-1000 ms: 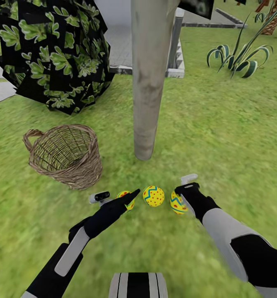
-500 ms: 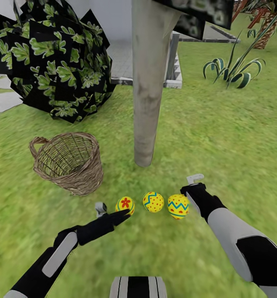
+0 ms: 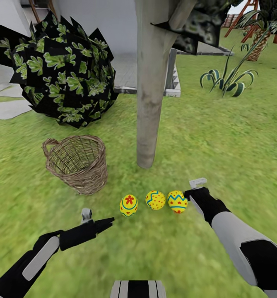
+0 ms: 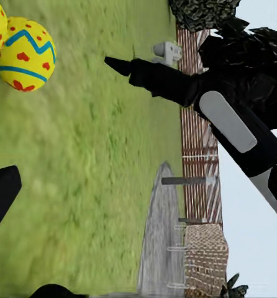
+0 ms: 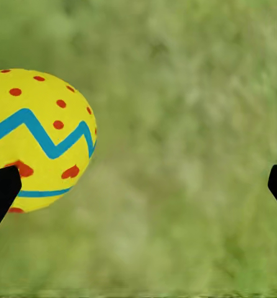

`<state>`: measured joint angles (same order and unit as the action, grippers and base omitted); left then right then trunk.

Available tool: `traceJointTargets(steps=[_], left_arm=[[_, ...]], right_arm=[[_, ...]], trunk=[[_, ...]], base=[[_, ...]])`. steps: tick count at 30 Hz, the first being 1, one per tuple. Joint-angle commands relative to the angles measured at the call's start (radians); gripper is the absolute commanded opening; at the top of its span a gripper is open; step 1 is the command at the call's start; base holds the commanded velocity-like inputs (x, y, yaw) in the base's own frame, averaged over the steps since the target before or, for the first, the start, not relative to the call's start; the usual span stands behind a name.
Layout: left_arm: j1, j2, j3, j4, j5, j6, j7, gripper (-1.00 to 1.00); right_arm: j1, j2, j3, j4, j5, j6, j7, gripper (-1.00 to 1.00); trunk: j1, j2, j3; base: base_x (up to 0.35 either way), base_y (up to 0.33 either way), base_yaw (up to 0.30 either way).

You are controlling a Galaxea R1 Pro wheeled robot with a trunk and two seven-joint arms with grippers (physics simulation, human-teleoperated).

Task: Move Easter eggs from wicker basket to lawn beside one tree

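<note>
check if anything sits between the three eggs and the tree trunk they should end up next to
Nothing visible does. The three Easter eggs lie in a row on the lawn, with bare grass between them and the foot of the tree. The wicker basket stands off to the side, with no egg visible inside.

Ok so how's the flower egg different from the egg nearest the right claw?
The flower egg carries a red flower, while the egg nearest the right claw shows a blue zigzag band with red dots. The flower egg lies at the basket end of the row, apart from both claws; the other sits right beside the right claw. Both are yellow and rest on the lawn near the tree.
</note>
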<state>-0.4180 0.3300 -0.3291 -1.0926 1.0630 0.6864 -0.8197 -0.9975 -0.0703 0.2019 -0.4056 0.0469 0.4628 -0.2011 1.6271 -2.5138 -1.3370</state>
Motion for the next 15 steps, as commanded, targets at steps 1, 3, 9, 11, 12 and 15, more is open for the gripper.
traceJointTargets(steps=[1,3,9,11,12,15], left_arm=[[-0.001,0.001,-0.003,0.003,0.001,0.007,0.001,1.0],[0.001,0.001,-0.005,0.017,-0.005,0.007,0.001,1.0],[0.001,-0.014,-0.051,0.209,-0.072,-0.015,-0.003,1.0],[0.001,-0.01,-0.053,0.249,-0.074,-0.055,-0.005,1.0],[0.001,-0.008,-0.053,0.269,-0.074,-0.074,-0.005,1.0],[0.001,0.004,-0.049,0.34,-0.073,-0.126,-0.007,1.0]], right_arm=[[0.01,-0.008,0.006,-0.001,-0.007,0.009,0.018,1.0],[0.068,-0.026,0.007,0.003,-0.026,0.009,0.063,1.0],[0.246,-0.026,0.006,-0.006,-0.027,-0.008,0.071,1.0],[0.253,-0.019,0.006,-0.003,-0.027,-0.03,0.086,1.0],[0.257,-0.019,0.006,-0.001,-0.027,-0.048,0.099,1.0],[0.262,-0.022,0.005,0.005,-0.03,-0.094,0.118,1.0]], trunk=[[-0.001,0.0,0.003],[-0.001,0.0,0.011],[-0.004,0.002,0.034],[-0.005,0.002,0.042],[-0.006,0.003,0.046],[-0.007,0.003,0.057]], base=[[0.0,0.0,0.0],[0.0,0.0,0.0],[0.0,0.0,0.0],[0.0,0.0,0.0],[0.0,0.0,0.0],[0.0,0.0,0.0]])
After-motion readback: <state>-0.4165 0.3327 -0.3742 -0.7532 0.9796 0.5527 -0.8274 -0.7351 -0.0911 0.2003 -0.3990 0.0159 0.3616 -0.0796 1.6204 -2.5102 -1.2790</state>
